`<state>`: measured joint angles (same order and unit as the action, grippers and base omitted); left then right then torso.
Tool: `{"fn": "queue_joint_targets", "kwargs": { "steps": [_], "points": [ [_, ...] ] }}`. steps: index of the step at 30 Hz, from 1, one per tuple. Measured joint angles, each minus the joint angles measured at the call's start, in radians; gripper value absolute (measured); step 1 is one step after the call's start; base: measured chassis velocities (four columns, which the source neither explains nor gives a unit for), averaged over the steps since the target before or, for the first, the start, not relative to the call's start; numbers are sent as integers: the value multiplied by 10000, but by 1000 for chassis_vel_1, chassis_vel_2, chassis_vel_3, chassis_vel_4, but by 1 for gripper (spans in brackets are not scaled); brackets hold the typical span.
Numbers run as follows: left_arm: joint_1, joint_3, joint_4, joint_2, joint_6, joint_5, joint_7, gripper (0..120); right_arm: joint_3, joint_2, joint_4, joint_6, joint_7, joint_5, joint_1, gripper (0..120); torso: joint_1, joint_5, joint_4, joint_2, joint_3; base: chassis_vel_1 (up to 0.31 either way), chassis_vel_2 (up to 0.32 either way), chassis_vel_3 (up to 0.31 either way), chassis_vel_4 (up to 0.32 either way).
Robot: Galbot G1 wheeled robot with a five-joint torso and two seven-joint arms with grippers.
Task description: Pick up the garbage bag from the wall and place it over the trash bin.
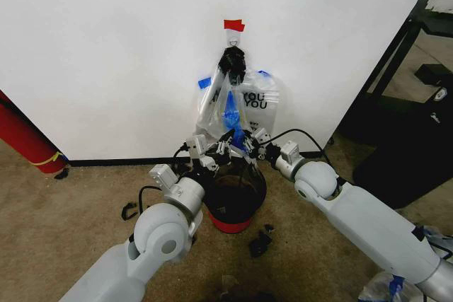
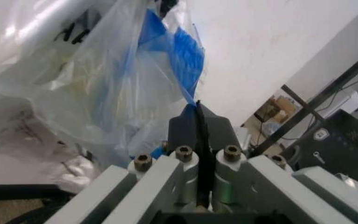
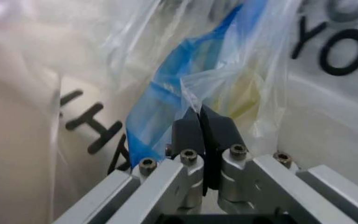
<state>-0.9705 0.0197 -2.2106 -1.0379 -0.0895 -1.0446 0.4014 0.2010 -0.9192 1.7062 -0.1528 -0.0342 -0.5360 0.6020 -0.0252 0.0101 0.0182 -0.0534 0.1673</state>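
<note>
Both grippers are up at the bags hanging on the wall [image 1: 106, 47], right above the bin [image 1: 237, 199], and each has plastic pinched in it. From the left wrist view the left gripper [image 2: 197, 108] has its jaws pressed flat together on a thin blue-edged fold; from the right wrist view the right gripper [image 3: 200, 112] is clenched the same way on a crumpled clear-and-blue edge. In the head view they sit close together, left gripper [image 1: 207, 152] and right gripper [image 1: 249, 139], at the lower end of the bag [image 1: 230, 114].

I judge this to be the grasp-and-free stage: the bag is caught low down but its top is not yet off the wall, where the black knot [image 1: 233, 58] hangs under a strip of red tape [image 1: 234, 25]. I cannot tell whether each gripper holds one layer only or several, nor whether both hold the same bag.

The next move, as I see it, calls for drawing the grippers apart to spread the mouth, and pulling gently enough that the thin film comes loose without tearing or dragging the bundle [image 1: 258, 100] along, then lowering it over the bin's rim directly beneath.

Readable print: "YOU" twice in black on the bundle, "YO" in the right wrist view, and part of "TH" beside the blue band.
</note>
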Motion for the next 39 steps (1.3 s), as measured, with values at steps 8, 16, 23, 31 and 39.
{"fn": "queue_joint_targets", "kwargs": {
  "steps": [8,16,23,31,39],
  "points": [
    [-39,-102,194,49,32,39,30,0,-1103,-513,518,433,285,-2011,854,0,0,-2,-3,0,0,0,0,0,0],
    [-238,-700,702,203,144,-8,334,0,-4005,-1057,2155,1676,-1363,-6515,3726,0,2,0,5,-1,-2,0,0,0,0],
    [-198,-725,728,246,108,86,464,0,-5428,-2325,2545,1745,-1326,-9430,4785,0,2,-1,-1,0,-1,0,0,0,0],
    [-265,-833,443,352,81,111,534,0,-6270,-2635,2238,2128,-145,-9265,5323,0,1,-1,0,0,1,0,0,0,0],
    [-273,-741,183,291,-2,124,569,0,-6564,-2899,2243,2226,517,-9172,5414,0,1,-1,-2,0,0,0,0,0,0]
  ]
}}
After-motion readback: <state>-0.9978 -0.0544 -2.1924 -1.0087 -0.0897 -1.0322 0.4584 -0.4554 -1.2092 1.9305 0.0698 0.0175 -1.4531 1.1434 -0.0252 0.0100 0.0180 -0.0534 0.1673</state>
